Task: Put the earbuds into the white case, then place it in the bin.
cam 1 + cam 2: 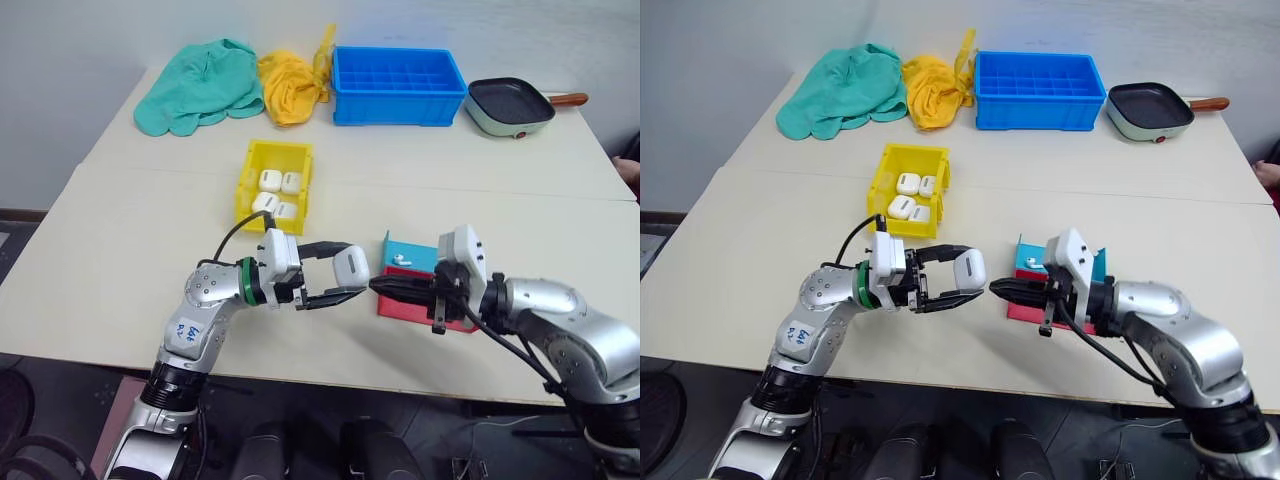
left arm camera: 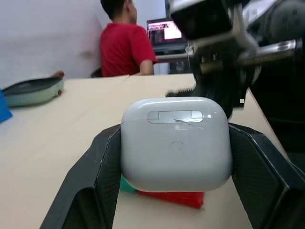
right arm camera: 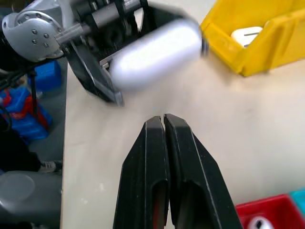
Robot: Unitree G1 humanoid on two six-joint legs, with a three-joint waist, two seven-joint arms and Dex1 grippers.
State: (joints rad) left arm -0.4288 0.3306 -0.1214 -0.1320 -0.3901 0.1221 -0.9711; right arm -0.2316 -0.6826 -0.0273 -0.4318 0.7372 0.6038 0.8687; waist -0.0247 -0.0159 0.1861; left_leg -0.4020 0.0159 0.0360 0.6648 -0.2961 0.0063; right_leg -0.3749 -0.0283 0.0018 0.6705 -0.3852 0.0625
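The left claw (image 1: 335,280) clamps the white case (image 1: 351,266) between its two fingers, lid closed, held above the counter (image 1: 130,250). The right claw (image 1: 385,287) points at it from just beside, fingers pressed together and seemingly empty. An earbud (image 1: 399,259) lies in the teal tray (image 1: 412,254); the yellow bin (image 1: 252,165) holds four more cases.

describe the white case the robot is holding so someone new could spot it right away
Find the yellow bin near the table's middle. Just in front of it, the left tool is shut on the white case, held above the tabletop. Four similar cases lie inside the bin; this one is gripped.
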